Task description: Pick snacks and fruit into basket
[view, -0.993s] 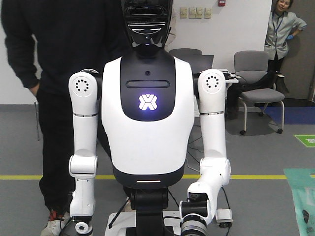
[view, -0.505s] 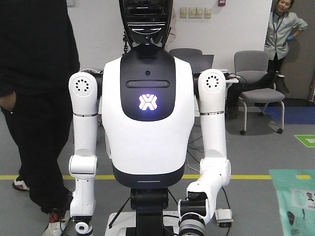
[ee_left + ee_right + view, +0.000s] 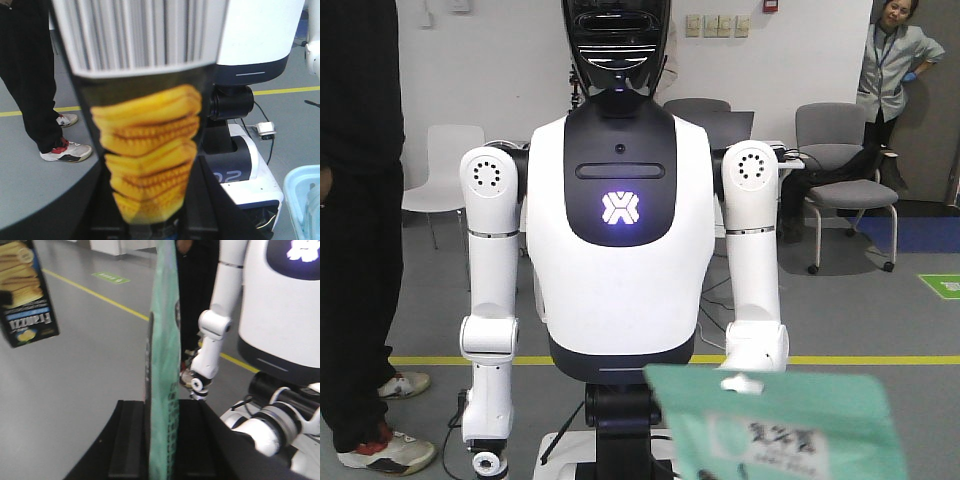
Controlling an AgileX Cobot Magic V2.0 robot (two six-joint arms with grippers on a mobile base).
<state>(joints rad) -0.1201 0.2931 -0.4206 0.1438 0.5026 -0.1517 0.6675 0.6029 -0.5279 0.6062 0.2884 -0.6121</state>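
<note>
Mint-green pouch (image 3: 162, 365), edge-on, clamped upright in jaws of right gripper (image 3: 160, 432), in front of white humanoid (image 3: 620, 290); printed characters blurred. Black wafer pack (image 3: 150, 150) pinched in left gripper (image 3: 150, 222); lettering unreadable. Pale-blue basket (image 3: 301, 200) lower right, apart.

Mint-green pouch (image 3: 162, 340) upright, edge-on; pinched in right hand (image 3: 161, 437).

The right hand (image 3: 161, 442) clamps the mint-green pouch (image 3: 163, 340) edge-on and upright, and the left hand (image 3: 150, 225) clamps a wafer pack (image 3: 150, 150).
</note>
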